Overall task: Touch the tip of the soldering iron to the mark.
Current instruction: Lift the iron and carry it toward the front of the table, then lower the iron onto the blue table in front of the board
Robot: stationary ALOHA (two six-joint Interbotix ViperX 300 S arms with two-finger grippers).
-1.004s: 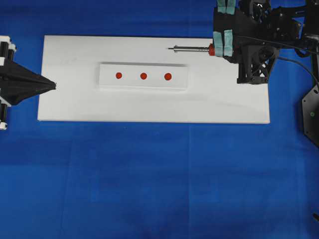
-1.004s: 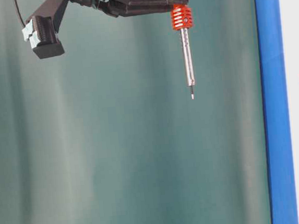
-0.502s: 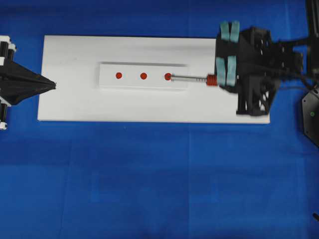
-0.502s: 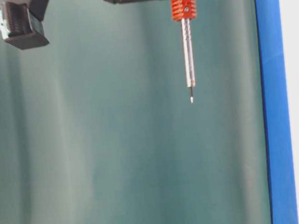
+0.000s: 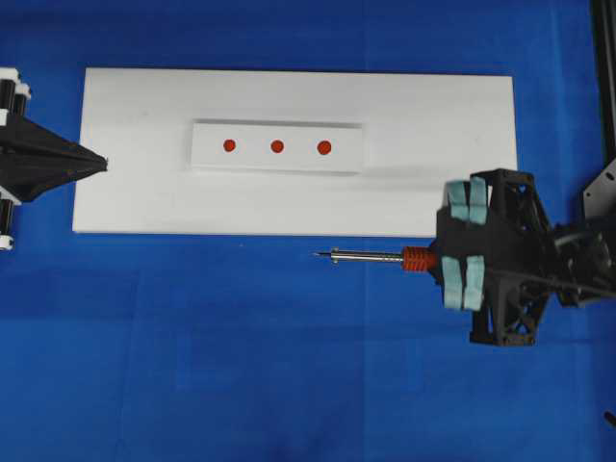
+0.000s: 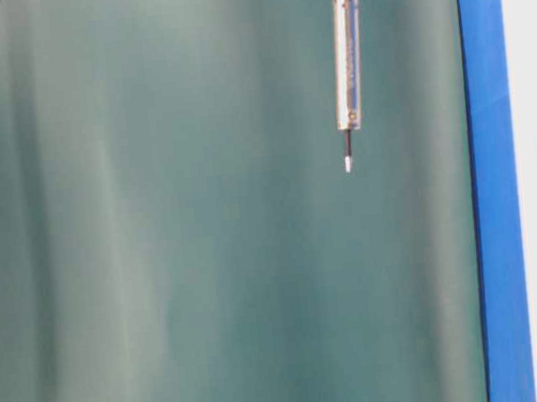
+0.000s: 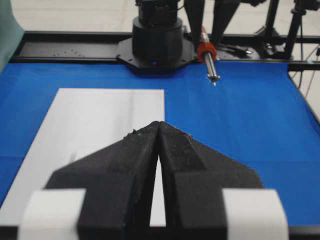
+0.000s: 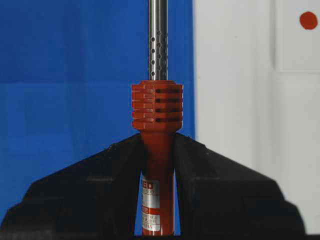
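Observation:
My right gripper (image 5: 445, 260) is shut on the red-orange handle of the soldering iron (image 5: 375, 257). The iron lies level in the air, its silver shaft pointing left. It hangs over the blue cloth just in front of the white board (image 5: 433, 115), clear of the strip. The mark (image 5: 229, 145) is the left, smallest red dot on the white strip (image 5: 346, 159), far from the tip. In the right wrist view the handle (image 8: 157, 110) sits clamped between the black fingers (image 8: 120, 165). My left gripper (image 5: 104, 166) rests shut and empty at the board's left edge.
Two other red dots, the middle dot (image 5: 277, 146) and the larger right-end dot (image 5: 324, 147), share the strip. Blue cloth (image 5: 241, 366) covers the table around the board. The right arm's black base (image 7: 157, 40) stands at the far side in the left wrist view.
My right gripper carried the iron from the board's back edge, across the strip's right end, to the front and off the board. The left gripper stayed still.

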